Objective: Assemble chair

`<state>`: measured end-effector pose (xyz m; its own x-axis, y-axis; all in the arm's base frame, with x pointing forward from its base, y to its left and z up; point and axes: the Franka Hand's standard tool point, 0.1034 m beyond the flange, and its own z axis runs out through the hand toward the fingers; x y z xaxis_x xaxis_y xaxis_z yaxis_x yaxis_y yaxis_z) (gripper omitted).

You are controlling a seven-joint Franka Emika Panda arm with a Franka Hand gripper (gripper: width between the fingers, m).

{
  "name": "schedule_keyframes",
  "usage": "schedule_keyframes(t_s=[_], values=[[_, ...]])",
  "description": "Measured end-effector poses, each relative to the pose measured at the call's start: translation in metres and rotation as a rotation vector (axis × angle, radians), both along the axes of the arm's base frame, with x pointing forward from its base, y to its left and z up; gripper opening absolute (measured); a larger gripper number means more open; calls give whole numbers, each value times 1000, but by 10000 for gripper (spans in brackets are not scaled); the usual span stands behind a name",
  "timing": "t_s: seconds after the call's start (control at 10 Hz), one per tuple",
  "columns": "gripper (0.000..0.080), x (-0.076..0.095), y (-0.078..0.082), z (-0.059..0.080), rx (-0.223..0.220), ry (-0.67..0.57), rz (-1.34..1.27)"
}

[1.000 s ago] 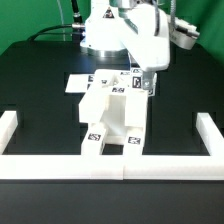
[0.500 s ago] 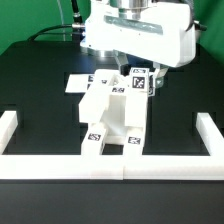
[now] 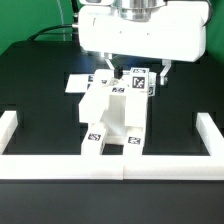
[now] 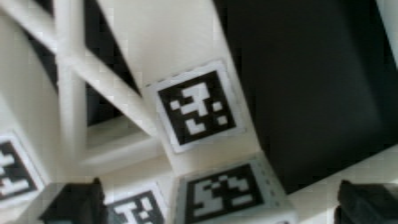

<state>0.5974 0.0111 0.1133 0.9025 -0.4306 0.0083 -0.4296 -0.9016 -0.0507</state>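
Observation:
The chair [image 3: 112, 112], a white blocky assembly of slabs and bars with black-and-white tags, stands in the middle of the black table with its front foot against the front rail. My gripper [image 3: 134, 70] hangs open over its rear top corner. One fingertip [image 3: 103, 68] is toward the exterior view's left and the other [image 3: 165, 70] toward its right, and the chair's tagged corner is between them. The wrist view looks down on tagged chair pieces [image 4: 196, 105], with the gripper [image 4: 222, 205] straddling two tags. Its dark fingertips [image 4: 75, 205] are apart from the plastic.
A long white border rail [image 3: 110, 165] runs along the table's front, with upright ends at the exterior view's left [image 3: 8, 125] and right [image 3: 211, 130]. The marker board [image 3: 80, 82] lies flat behind the chair. The arm's wide white hand [image 3: 140, 30] fills the space above.
The hand has turned about its vertical axis, from side-on to broadside to the exterior camera, and now hangs over the chair's rear top. The jaws stayed open; the chair has not moved.

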Motion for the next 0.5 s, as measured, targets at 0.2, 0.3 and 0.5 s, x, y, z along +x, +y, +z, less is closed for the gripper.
schedule_keyframes(t_s=[0.2, 0.3, 0.5], values=[[649, 0, -1, 0, -13, -4, 141], [649, 0, 0, 0, -16, -4, 170], [649, 0, -1, 0, -35, -5, 334]])
